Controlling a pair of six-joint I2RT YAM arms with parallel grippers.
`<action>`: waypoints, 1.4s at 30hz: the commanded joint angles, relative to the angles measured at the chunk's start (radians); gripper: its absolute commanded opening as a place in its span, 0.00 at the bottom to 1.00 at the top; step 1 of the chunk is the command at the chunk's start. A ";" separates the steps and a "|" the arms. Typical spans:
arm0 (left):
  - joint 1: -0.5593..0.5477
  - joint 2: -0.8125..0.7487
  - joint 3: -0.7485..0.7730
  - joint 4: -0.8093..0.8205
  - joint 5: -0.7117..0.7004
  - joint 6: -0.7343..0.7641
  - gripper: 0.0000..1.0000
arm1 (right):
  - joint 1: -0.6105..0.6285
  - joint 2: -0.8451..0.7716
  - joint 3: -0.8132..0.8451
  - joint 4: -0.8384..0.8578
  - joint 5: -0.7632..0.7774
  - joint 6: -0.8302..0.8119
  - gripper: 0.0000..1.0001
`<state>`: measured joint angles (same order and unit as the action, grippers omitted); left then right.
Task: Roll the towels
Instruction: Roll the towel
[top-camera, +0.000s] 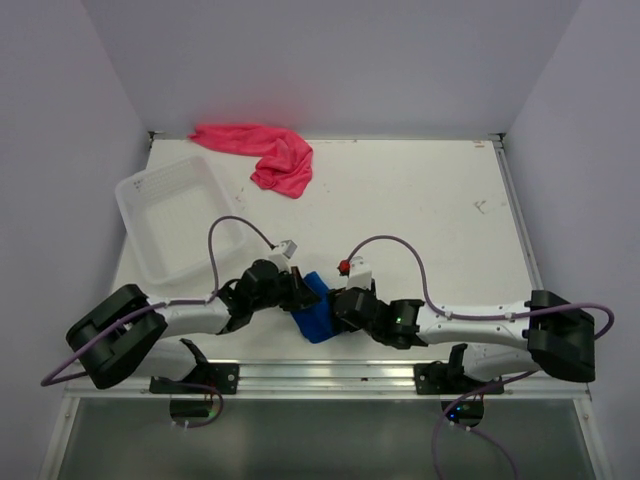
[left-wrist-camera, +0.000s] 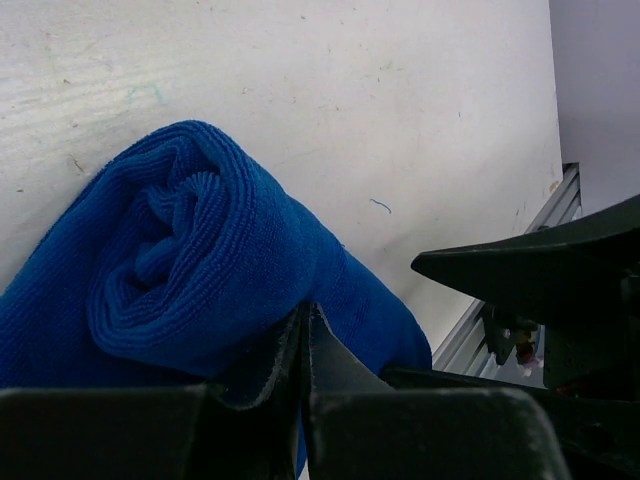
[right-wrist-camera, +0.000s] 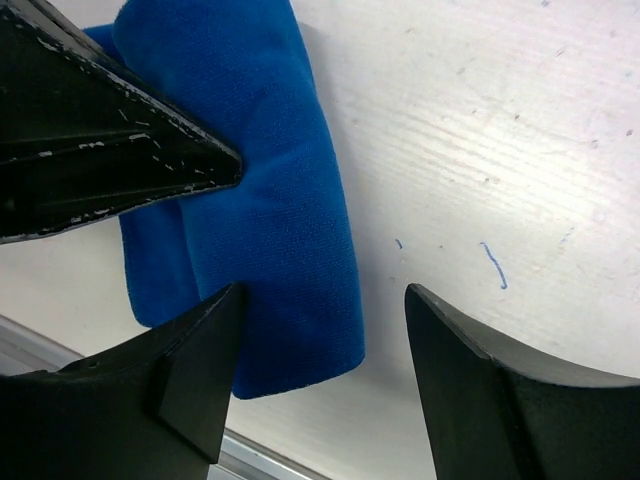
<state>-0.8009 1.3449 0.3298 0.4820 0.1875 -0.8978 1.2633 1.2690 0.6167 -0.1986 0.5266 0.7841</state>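
Blue towel (top-camera: 316, 312) rolled at the lower centre, pink towel (top-camera: 262, 152) not yet rolled.

In the top view the blue towel lies as a tight roll between the two grippers. The left gripper (left-wrist-camera: 305, 315) is closed, with its tips against the side of the roll; I cannot tell if they nip any cloth. The right gripper (right-wrist-camera: 325, 290) stands open beside the roll and holds nothing. The pink towel lies crumpled at the upper left, behind the white basket (top-camera: 140, 190). Both look light, soft and limp, so a roll may loosen; I would take the pink one by a corner.
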 joint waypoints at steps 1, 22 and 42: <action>-0.011 -0.009 -0.047 -0.123 -0.023 0.014 0.04 | -0.030 -0.025 -0.028 0.123 -0.117 0.004 0.70; -0.008 -0.036 -0.026 -0.131 -0.034 -0.007 0.05 | -0.059 0.041 -0.114 0.286 -0.251 0.007 0.35; 0.065 -0.234 0.248 -0.414 -0.088 0.059 0.20 | 0.093 0.110 0.115 -0.064 0.185 -0.054 0.25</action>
<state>-0.7403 1.1248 0.5503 0.1246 0.1200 -0.8528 1.3235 1.3357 0.6636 -0.1940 0.5858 0.7288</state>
